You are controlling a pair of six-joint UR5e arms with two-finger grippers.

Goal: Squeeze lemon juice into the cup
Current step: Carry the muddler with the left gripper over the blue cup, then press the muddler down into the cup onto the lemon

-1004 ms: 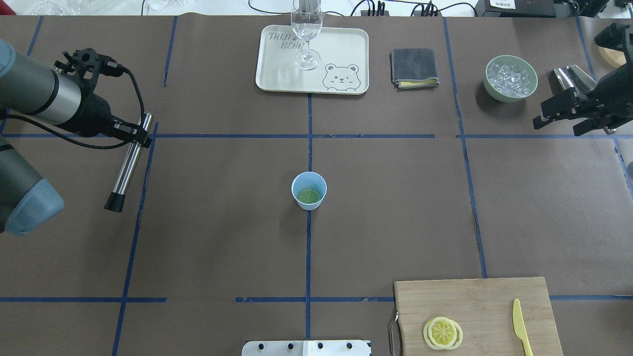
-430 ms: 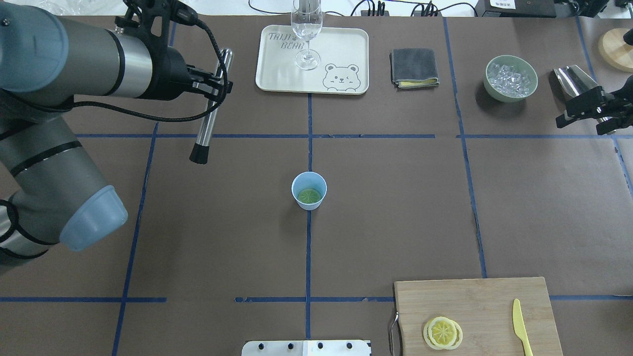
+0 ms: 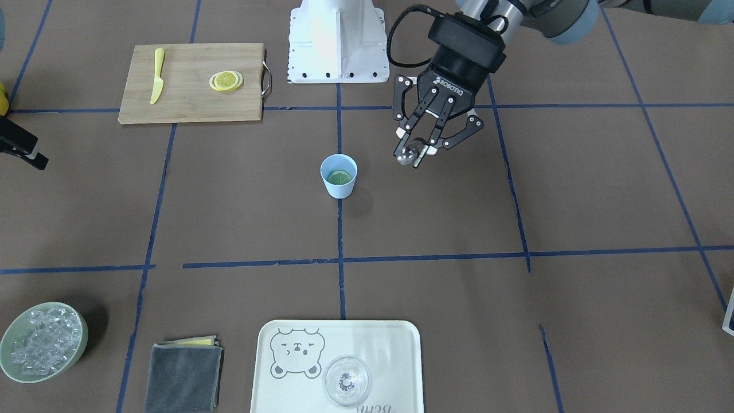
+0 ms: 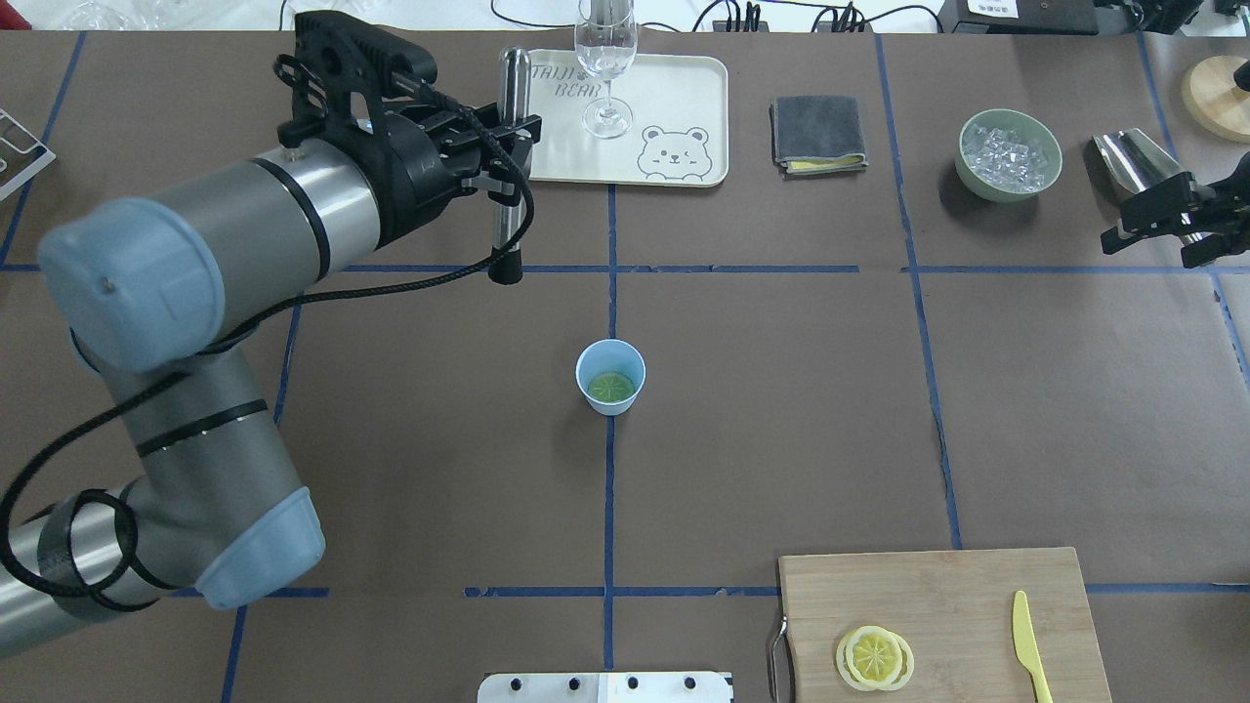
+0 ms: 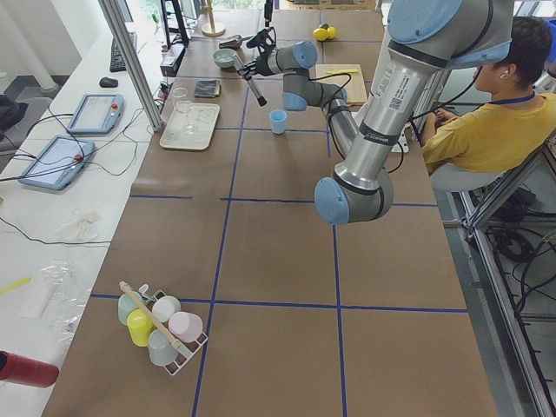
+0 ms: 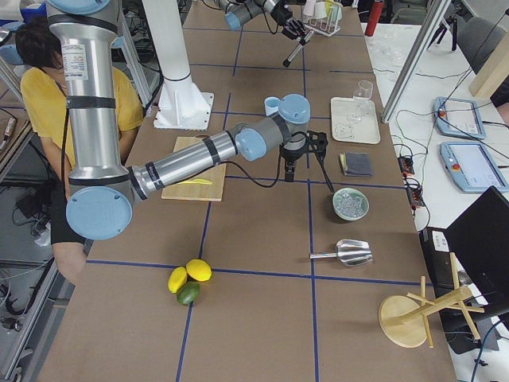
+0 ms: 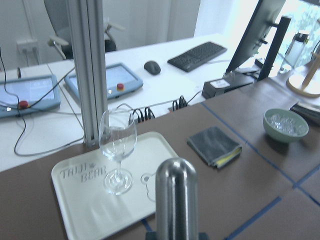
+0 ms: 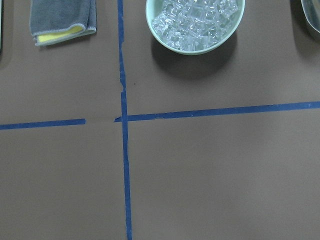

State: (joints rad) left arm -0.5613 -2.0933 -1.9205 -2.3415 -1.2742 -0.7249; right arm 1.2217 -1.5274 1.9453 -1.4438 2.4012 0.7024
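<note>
The muddler is clamped at mid-shaft by the closed fingers of the left gripper. It is seen above and left of centre in the overhead view, beside the tray. Its black tip is turned down and toward the cup, which is judged to suit pressing a slice inside the cup. Tool and cup are well apart.

The cup is stood upright on the tape line at the middle of the frame, probably so that it can be reached by either arm. A greenish slice is seen at its bottom.

The lemon is laid as overlapping slices on the board at the lower right, near the knife and touched by no gripper.

The right gripper is held at the right edge, near the ice bowl. Its fingers appear parted, and nothing is held.
</note>
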